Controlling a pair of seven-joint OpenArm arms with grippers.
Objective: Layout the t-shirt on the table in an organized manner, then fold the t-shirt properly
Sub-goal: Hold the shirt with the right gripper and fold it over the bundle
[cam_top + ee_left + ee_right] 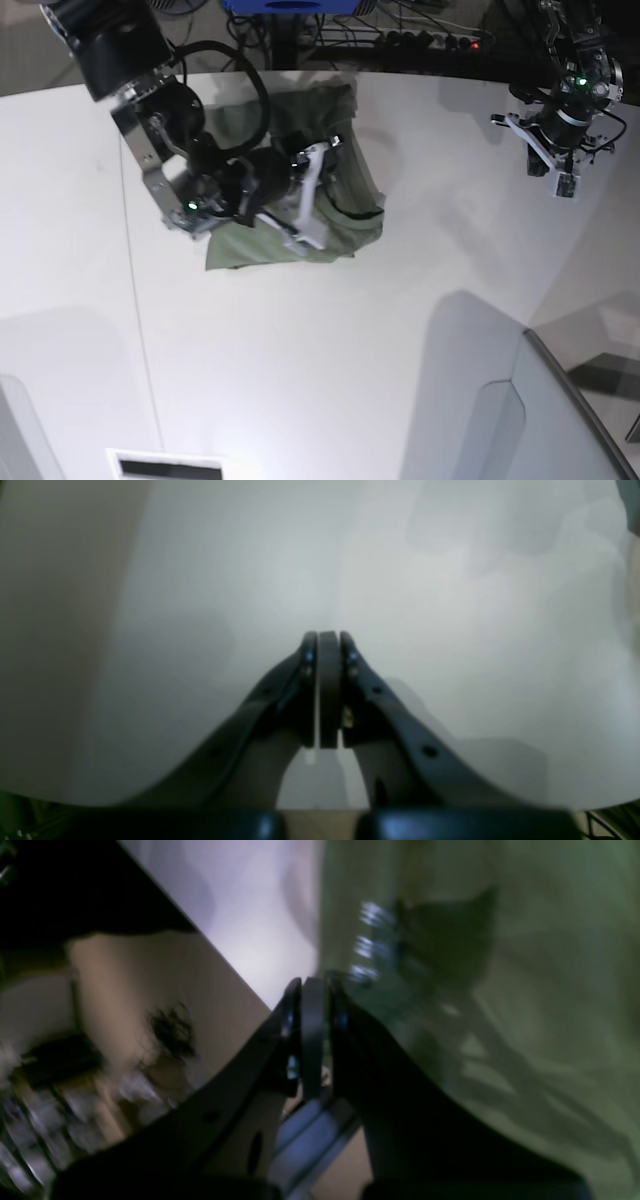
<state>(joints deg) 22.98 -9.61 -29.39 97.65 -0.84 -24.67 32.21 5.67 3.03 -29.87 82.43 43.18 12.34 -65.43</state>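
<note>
ITEM: shirt. Olive green, bunched and partly doubled over, not yet spread. Lies on the bench at about 11 o'clock of the base view, near the far edge. Its long axis runs roughly 12 to 6 o'clock, the lower hem end toward 7 o'clock. In the right wrist view the cloth fills the 3 o'clock half of the picture, with bare bench at 12 o'clock.

ITEM: right tool. Over the shirt, reaching in from 9 o'clock. Jaws pressed together; in the right wrist view the tool shows no cloth between its fingers, so it appears closed on nothing. The shirt lies just past its tip toward 3 o'clock.

ITEM: left tool. Hangs at 2 o'clock of the base view, well apart from the shirt. In its own wrist view the tool is closed and empty over bare bench.

JUDGEMENT: laying out is unfinished. The right arm is much the nearer; the left must travel toward 9 o'clock to reach the shirt's near side before both can draw it flat.
</note>
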